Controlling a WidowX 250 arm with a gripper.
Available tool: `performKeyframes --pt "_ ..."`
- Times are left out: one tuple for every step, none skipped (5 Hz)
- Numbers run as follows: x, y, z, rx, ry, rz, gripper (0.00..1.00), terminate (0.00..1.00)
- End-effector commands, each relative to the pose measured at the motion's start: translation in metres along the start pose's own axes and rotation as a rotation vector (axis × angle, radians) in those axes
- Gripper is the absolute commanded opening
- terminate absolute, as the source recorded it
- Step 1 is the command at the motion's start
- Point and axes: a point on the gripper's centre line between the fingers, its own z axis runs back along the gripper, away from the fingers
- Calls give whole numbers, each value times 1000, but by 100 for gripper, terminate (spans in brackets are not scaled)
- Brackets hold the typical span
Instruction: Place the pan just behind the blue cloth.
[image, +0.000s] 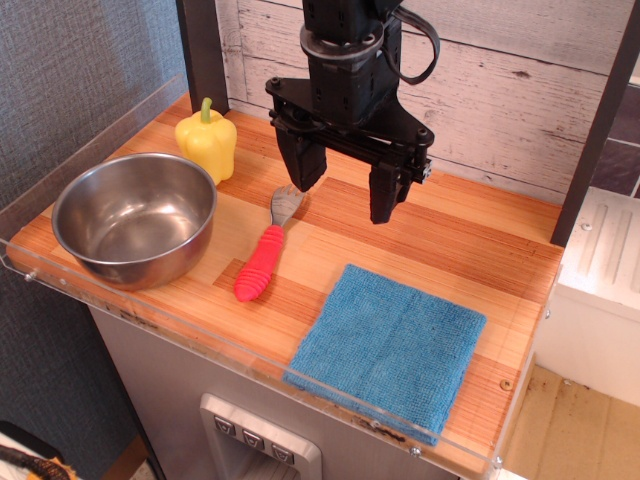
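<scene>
The pan (134, 217), a deep shiny steel bowl with a rolled rim, sits at the left front of the wooden table. The blue cloth (388, 347) lies flat at the right front, reaching the table's front edge. My gripper (343, 187) hangs open and empty above the middle of the table, behind the cloth and to the right of the pan. Its two black fingers (302, 160) point down and stand well apart.
A yellow pepper (208, 139) stands behind the pan. A spatula with a red handle (262, 262) lies between pan and cloth, its metal head under my left finger. A clear acrylic lip (150, 315) rims the table front and left. A wood-plank wall stands behind.
</scene>
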Motion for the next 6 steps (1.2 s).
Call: performKeyframes --pt "0 0 0 0 0 0 100 0" --pt "-10 22 -5 29 25 35 100 0" --pt "-24 45 -4 29 27 57 100 0" --pt "-33 68 3 57 44 62 100 0" --pt "-40 85 -1 80 91 92 100 0" --pt "-43 94 -12 113 126 106 100 0"
